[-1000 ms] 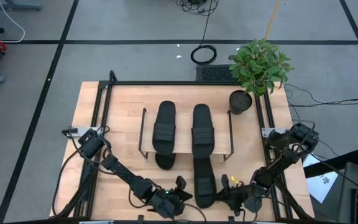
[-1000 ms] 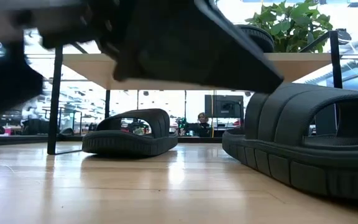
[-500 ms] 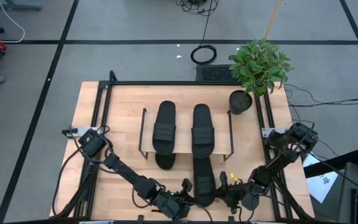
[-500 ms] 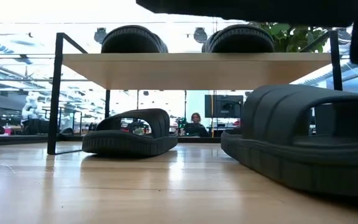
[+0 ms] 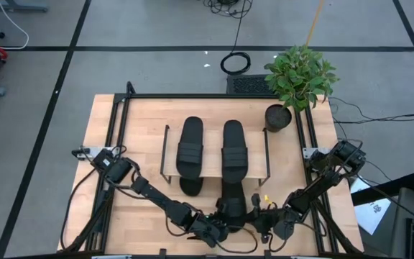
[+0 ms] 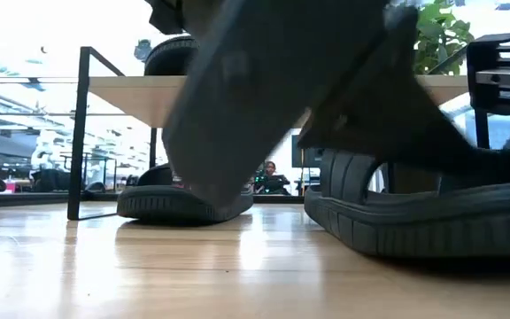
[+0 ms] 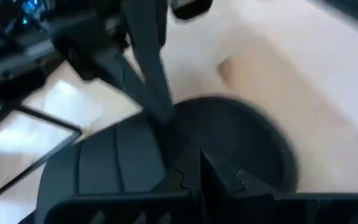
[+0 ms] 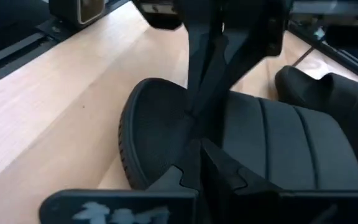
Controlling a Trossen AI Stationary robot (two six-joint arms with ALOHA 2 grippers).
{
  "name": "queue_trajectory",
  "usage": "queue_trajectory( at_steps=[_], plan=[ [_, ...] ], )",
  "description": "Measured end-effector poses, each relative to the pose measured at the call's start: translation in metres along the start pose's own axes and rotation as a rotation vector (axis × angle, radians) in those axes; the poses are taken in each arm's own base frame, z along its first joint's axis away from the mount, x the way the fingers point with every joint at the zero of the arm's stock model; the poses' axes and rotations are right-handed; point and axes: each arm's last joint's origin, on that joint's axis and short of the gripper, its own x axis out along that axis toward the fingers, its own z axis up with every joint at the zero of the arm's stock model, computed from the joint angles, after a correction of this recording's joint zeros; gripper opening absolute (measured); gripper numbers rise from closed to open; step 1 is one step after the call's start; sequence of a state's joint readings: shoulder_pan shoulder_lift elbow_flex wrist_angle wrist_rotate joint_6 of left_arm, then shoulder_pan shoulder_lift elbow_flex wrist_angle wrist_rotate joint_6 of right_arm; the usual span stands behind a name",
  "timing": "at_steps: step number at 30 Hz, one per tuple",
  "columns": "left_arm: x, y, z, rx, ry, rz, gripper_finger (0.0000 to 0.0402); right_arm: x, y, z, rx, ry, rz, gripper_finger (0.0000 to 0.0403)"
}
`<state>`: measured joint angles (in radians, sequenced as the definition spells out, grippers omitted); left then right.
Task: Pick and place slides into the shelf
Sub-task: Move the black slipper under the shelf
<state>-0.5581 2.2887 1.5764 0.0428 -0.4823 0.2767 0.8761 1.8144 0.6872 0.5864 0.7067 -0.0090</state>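
The shelf (image 5: 215,152) carries two black slides (image 5: 190,146) (image 5: 234,150) on its wood top. A third slide (image 5: 190,185) lies on the table under it, its near end showing. The fourth slide (image 5: 233,201) lies sole down on the table with its heel end under the shelf's near edge; the low view shows it at the right (image 6: 414,217). Both grippers are shut and meet over its toe part, the left gripper (image 5: 225,217) coming from the left and the right gripper (image 5: 249,216) from the right. My left gripper's shut fingers (image 8: 197,93) slant down from the table's near-left side. Their tips meet the fourth slide's footbed right in front of the strap (image 8: 188,121). The slide stays flat on the table. My right gripper's shut fingers (image 7: 151,81) slant down from the near-right side. Their tips meet the same slide at the strap's toe-side edge (image 7: 166,121). Its own wrist view shows its tip (image 8: 197,155) over the footbed.
A potted plant (image 5: 279,116) stands at the table's far right, beside the shelf's right wire frame (image 5: 267,155). Black frame rails (image 5: 113,144) run along the table's sides. Bare wood (image 5: 131,216) lies left of the arms, near the front edge.
Both grippers have moved in toward each other onto the fourth slide, the left one toward the right, the right one toward the left. The slide has slid along the table toward the far edge, its heel end going farther under the shelf.
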Motion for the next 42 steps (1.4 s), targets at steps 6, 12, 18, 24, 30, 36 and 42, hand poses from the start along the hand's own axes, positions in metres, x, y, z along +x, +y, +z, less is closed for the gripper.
queue_trajectory(
  at_steps=[6,12,18,24,30,36,42],
  plan=[
    [0.008,0.015,-0.013,-0.034,0.096,0.022,0.0,0.002,-0.005,-0.003,0.019,0.025,-0.092,0.0],
    [0.012,0.024,-0.016,-0.035,0.108,0.038,0.0,0.003,-0.007,-0.004,0.04,0.037,-0.097,0.0],
    [0.007,0.017,-0.009,0.056,0.074,0.058,0.0,-0.004,0.002,0.005,0.014,-0.046,-0.063,0.0],
    [-0.031,0.004,0.029,0.149,-0.019,0.07,0.0,-0.011,0.013,0.014,0.025,-0.138,0.088,0.0],
    [-0.092,-0.006,0.058,0.307,-0.053,0.061,0.0,-0.004,0.012,0.014,0.061,-0.126,0.172,0.0],
    [-0.108,-0.011,0.051,0.315,0.067,0.143,0.0,0.013,0.022,0.011,0.039,-0.098,0.219,0.0],
    [-0.107,-0.009,0.044,0.259,0.124,0.179,0.0,0.035,0.027,0.008,0.024,-0.05,0.173,0.0]
  ],
)
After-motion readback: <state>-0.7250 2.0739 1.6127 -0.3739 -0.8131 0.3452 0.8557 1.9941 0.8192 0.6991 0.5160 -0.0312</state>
